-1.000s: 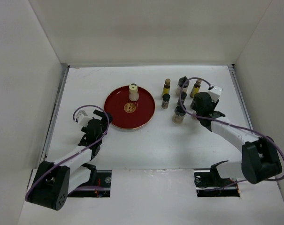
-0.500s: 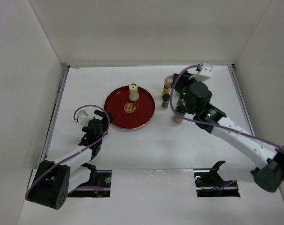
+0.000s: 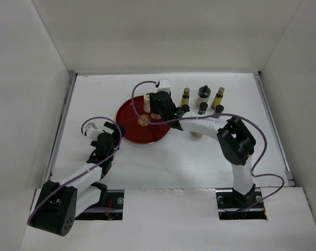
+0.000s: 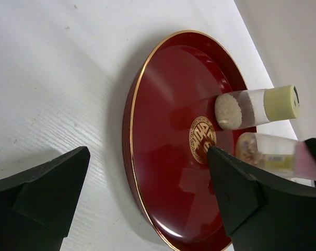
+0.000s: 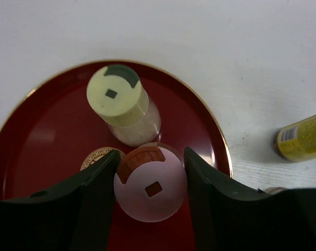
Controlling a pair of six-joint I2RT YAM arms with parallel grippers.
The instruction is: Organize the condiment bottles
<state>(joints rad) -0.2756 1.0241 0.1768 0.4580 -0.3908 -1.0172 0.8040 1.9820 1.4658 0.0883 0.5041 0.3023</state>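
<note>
**Between the right end effector's (image 5: 151, 175) fingers: a pink-capped bottle (image 5: 150, 192) above the red tray (image 5: 53, 125)**

The right end effector is closed snugly on the pink-capped bottle, with one black finger against each side of its cap. Just beyond its fingertips the cream-capped bottle (image 5: 117, 95) stands upright on the tray, nearly touching the held one. The gold emblem (image 5: 95, 157) peeks out beside one finger. Off to the right end effector's right, clear of the tray, a yellow bottle (image 5: 301, 137) shows on the tabletop (image 5: 225, 42).

The top view adds what the wrist camera misses. The other condiment bottles (image 3: 203, 94) are clustered to the right of that end effector, outside the tray. A tan bottle (image 3: 198, 134) among them is partly hidden behind the arm.

The left wrist view shows both tray bottles side-on, close together. Whether the held bottle's base rests on the tray cannot be told.

The left end effector (image 4: 147, 157) hangs with its fingers spread wide and holds nothing. The tray's gold rim lies just ahead of it.

The tabletop is white with a faint grain. Plain white walls (image 3: 43, 52) enclose it on three sides.
</note>
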